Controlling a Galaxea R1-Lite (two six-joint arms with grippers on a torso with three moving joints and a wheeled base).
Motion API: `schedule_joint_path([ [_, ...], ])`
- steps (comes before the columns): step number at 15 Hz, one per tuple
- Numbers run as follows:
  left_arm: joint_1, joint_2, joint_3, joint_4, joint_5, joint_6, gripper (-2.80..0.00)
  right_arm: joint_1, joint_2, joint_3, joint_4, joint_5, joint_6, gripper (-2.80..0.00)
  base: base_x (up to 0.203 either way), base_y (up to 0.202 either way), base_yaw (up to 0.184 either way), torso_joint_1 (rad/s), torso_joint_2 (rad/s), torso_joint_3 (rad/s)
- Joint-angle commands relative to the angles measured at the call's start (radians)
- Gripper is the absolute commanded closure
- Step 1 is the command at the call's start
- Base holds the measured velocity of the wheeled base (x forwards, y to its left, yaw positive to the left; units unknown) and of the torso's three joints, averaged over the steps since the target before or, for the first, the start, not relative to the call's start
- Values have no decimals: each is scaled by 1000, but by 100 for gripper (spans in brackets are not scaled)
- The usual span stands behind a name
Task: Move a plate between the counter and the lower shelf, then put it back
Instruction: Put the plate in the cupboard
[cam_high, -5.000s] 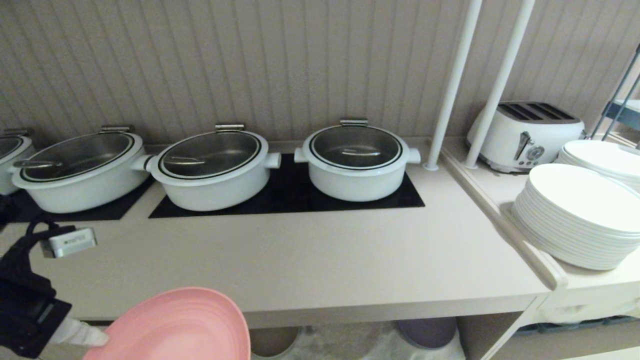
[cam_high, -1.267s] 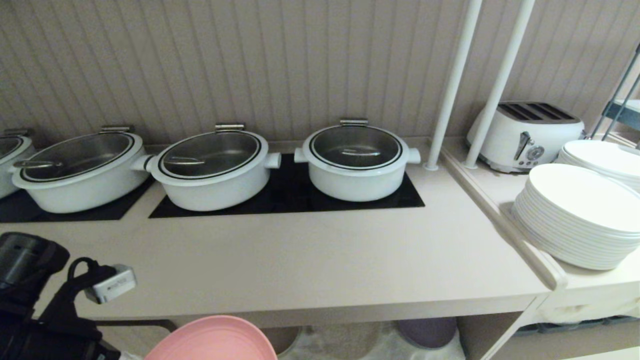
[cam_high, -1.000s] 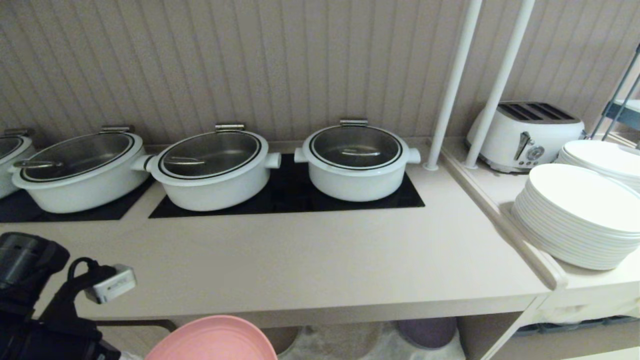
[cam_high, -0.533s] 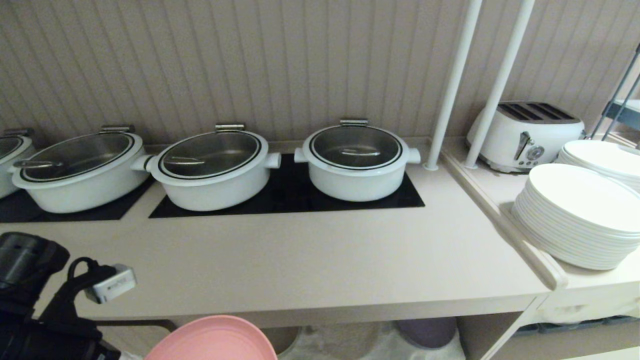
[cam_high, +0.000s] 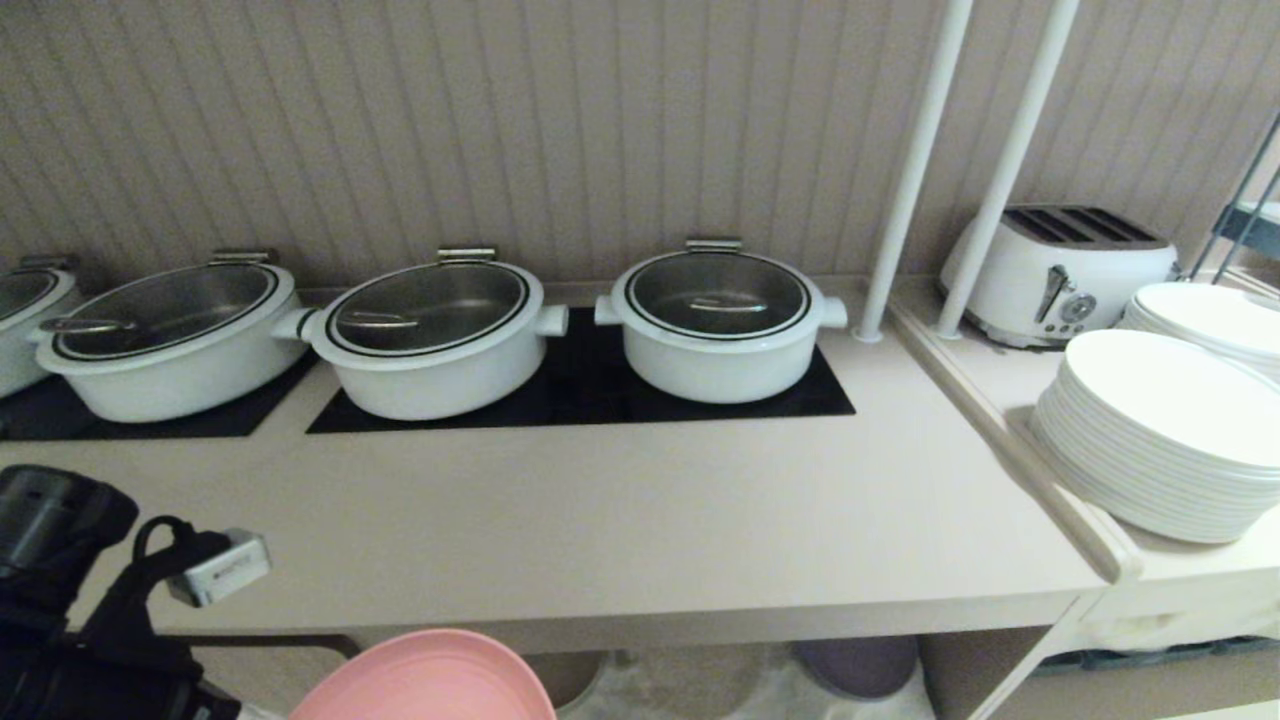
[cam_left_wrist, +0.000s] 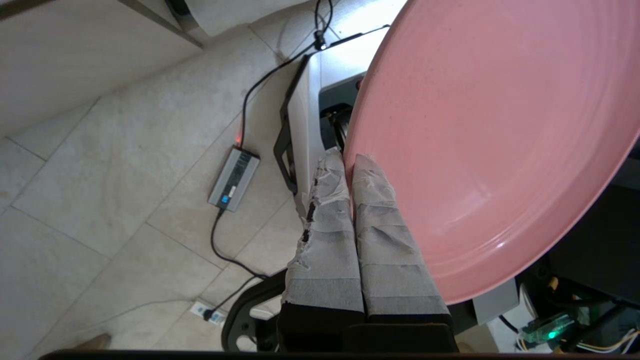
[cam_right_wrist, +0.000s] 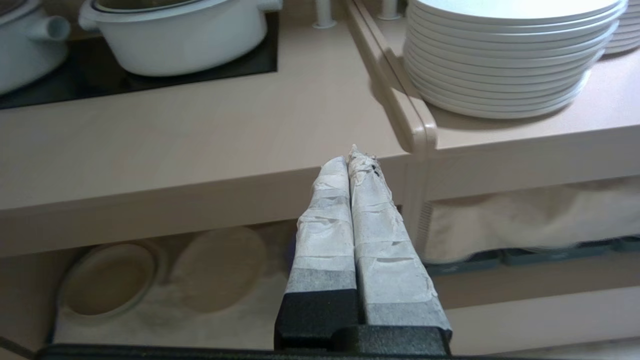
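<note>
The pink plate (cam_high: 430, 680) hangs tilted in front of and below the front edge of the counter (cam_high: 600, 520), at the bottom of the head view. In the left wrist view my left gripper (cam_left_wrist: 349, 160) is shut on the rim of the plate (cam_left_wrist: 490, 135), one taped finger on each face. The left arm (cam_high: 90, 640) fills the lower left corner of the head view. Under the counter, the lower shelf (cam_right_wrist: 165, 320) shows its white cloth base. My right gripper (cam_right_wrist: 356, 155) is shut on nothing, held before the counter's front edge.
Four white lidded pots (cam_high: 715, 325) stand on black hob panels at the back. A toaster (cam_high: 1060, 275) and stacks of white plates (cam_high: 1160, 440) are at the right, behind two white poles (cam_high: 905, 170). Beige plates (cam_right_wrist: 110, 277) and a purple plate (cam_high: 860, 665) lie in the shelf.
Over five seconds the left arm has carried the plate rightward and lower in the head view. In the last second arm and plate hold still. The whole head view has shifted slightly.
</note>
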Motion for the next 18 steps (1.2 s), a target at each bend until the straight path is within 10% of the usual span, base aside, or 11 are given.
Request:
schedule_joint_path([
  [1, -1, 4, 0, 1, -3, 2, 0, 0, 0, 0, -1, -1, 1, 0, 3, 10, -87, -2, 0, -1],
  [18, -1, 4, 0, 1, -1, 0, 0, 0, 0, 0, -1, -1, 1, 0, 0, 5, -97, 2, 1, 2],
])
